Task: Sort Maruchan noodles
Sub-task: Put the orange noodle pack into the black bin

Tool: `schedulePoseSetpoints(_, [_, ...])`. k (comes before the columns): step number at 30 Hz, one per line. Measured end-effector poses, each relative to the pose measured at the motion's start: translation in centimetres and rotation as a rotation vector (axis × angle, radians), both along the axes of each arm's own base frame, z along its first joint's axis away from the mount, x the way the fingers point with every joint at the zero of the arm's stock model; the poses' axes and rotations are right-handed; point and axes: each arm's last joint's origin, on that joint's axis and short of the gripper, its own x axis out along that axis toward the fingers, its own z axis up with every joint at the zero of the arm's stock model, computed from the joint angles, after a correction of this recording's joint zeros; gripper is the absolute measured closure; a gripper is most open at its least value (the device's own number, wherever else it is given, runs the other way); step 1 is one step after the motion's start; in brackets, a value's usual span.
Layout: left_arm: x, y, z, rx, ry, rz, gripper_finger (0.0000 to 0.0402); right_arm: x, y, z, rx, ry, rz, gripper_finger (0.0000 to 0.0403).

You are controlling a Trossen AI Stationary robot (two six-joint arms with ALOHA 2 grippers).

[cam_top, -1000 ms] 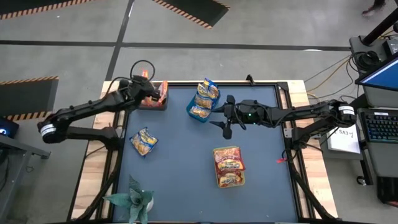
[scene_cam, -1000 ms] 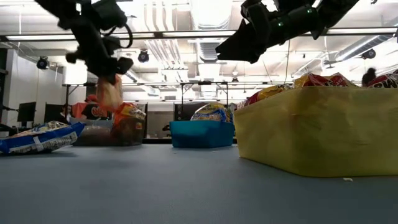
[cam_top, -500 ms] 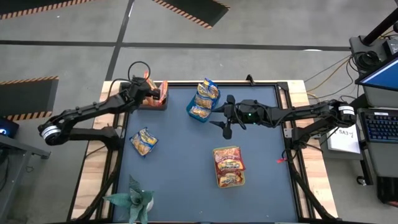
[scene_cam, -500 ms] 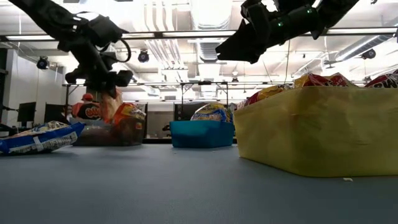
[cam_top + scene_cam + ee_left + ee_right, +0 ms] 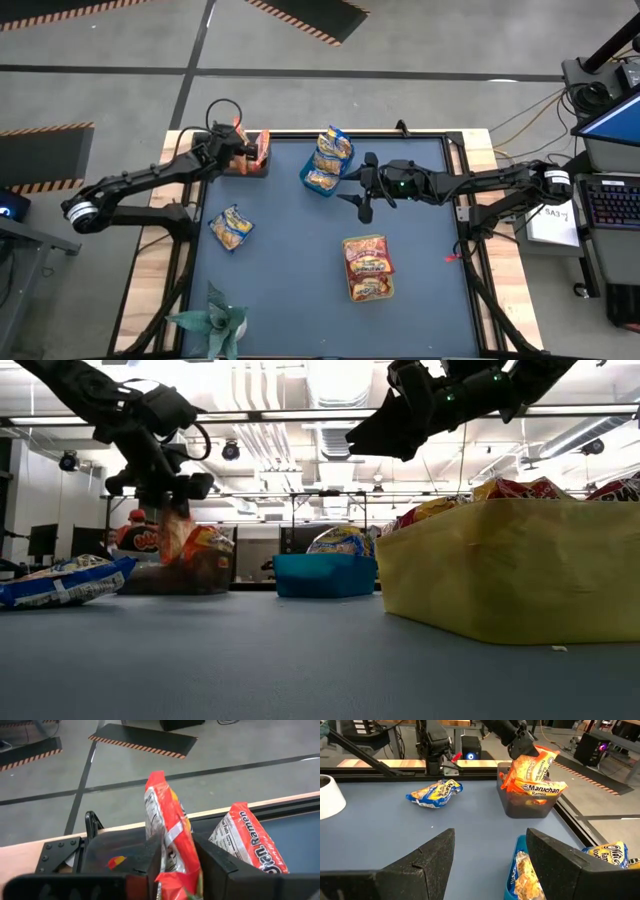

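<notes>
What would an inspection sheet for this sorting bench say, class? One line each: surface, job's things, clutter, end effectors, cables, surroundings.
Surface: dark blue table top in a wooden frame.
Job's things: orange packet upright over the dark bin holding orange packets; blue bin and yellow-green bin hold packets; one blue-and-yellow packet lies loose.
Clutter: potted plant at the near edge, in a white pot.
End effectors: left end effector over the dark bin, fingers either side of the orange packet; right end effector open, empty, beside the blue bin.
Cables: loose leads off the table's right.
Surroundings: hazard-striped floor mats; a keyboard.
</notes>
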Motion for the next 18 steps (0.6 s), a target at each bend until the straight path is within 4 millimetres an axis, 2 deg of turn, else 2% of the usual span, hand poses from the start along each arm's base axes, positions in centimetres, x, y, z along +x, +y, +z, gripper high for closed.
schedulePoseSetpoints(8, [-0.1, 0.0, 1.5, -0.007, 0.111, 0.016, 0.0263, 0.0, 0.0, 0.0, 0.014, -0.002, -0.004, 0.0168])
schedulePoseSetpoints(13, [-0.2, 0.1, 3.9, -0.001, 0.202, 0.018, 0.0255, 0.0, 0.0, 0.0, 0.015, -0.002, -0.004, 0.0168])
schedulePoseSetpoints(18, [-0.1, 0.0, 5.9, -0.026, 0.251, -0.063, 0.0258, 0.0, 0.0, 0.0, 0.017, -0.002, -0.004, 0.0168])
